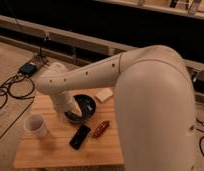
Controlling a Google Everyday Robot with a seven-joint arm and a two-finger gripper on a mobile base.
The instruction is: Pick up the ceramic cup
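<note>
The ceramic cup [35, 125] is small, plain and white. It stands upright near the left edge of the wooden table [50, 152]. My gripper [71, 111] hangs below the bent white arm [90, 76], low over the left part of the dark round bowl [85, 106]. It is to the right of the cup and apart from it. The arm's wrist hides most of the gripper.
A black flat device [80, 136] and a red-brown oblong item [100, 129] lie in front of the bowl. A pale packet [104, 94] lies behind it. The arm's large white body [155, 110] covers the table's right side. Cables [10, 90] and a small box [29, 67] lie on the floor at the left.
</note>
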